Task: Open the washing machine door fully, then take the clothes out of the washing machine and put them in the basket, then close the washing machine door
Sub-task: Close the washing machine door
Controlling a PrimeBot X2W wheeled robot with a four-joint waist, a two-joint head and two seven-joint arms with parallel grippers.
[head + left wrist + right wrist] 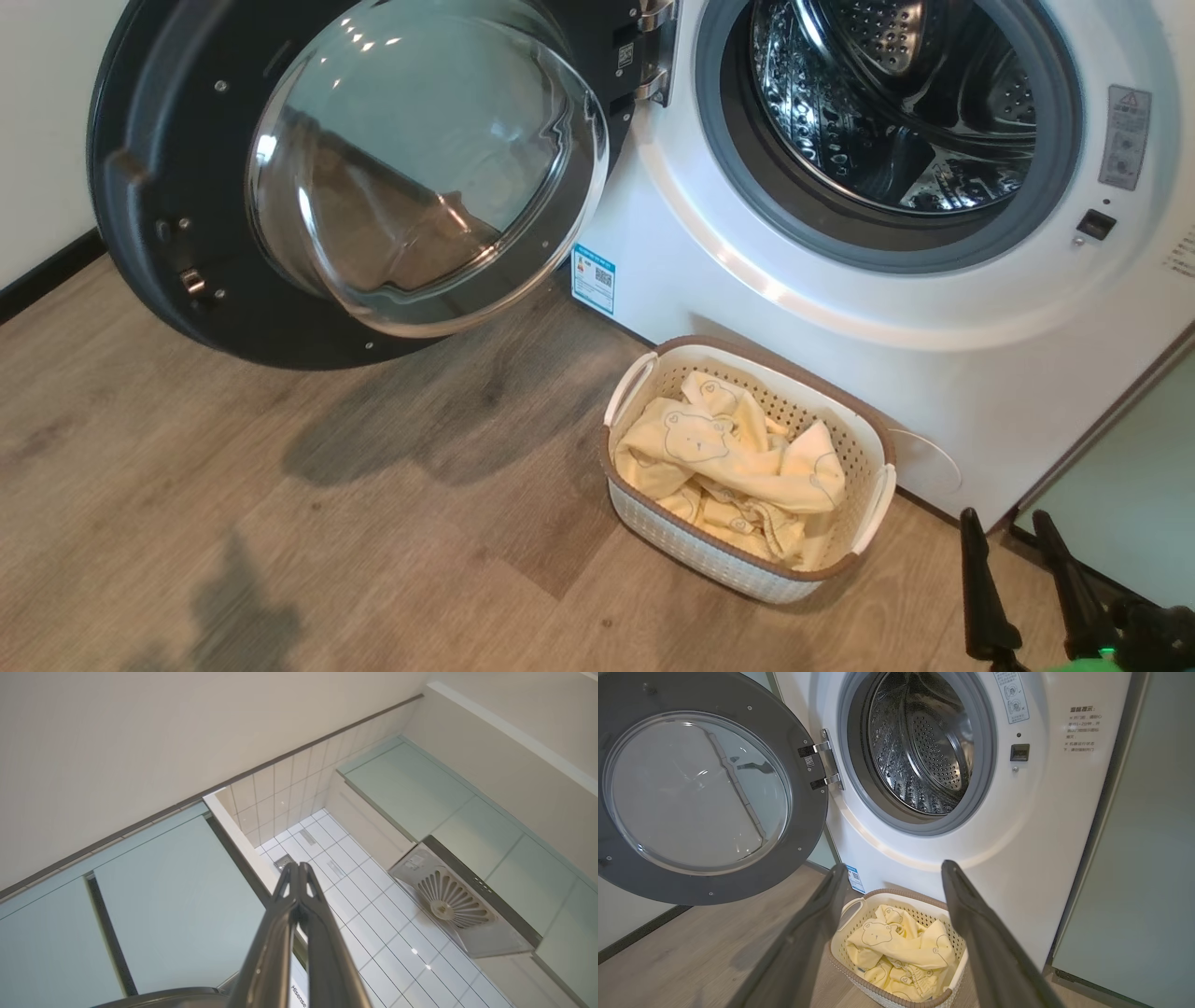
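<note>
- The washing machine door [355,177] hangs open at upper left, well apart from the right gripper [1004,518], fingers wide, at lower right.
- The left gripper [296,872] has its fingers pressed together.

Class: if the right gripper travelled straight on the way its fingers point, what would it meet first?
Probably the white front of the washing machine, just below the drum opening. The basket looks lower than that line, though depth is unclear.

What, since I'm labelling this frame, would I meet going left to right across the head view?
door → basket → right gripper
</note>
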